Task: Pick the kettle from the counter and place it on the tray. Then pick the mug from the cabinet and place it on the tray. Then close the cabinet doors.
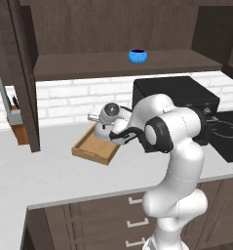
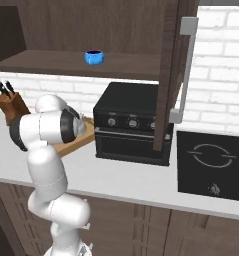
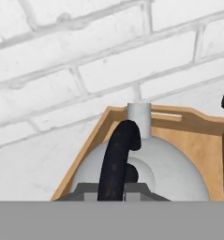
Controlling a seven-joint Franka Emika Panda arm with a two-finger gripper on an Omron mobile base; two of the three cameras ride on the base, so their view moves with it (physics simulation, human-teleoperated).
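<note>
Gripper pinching the kettle's black handle, kettle just above the tray; blue mug on the cabinet shelf above the tray.

The kettle is cut off at six o'clock in the hand view, its base and the gripper's fingertips lost behind the band there, and in the left base view the arm's wrist covers most of it. The tray has its three o'clock end behind the arm in the left base view. The knife block is partly hidden by the cabinet door.
</note>
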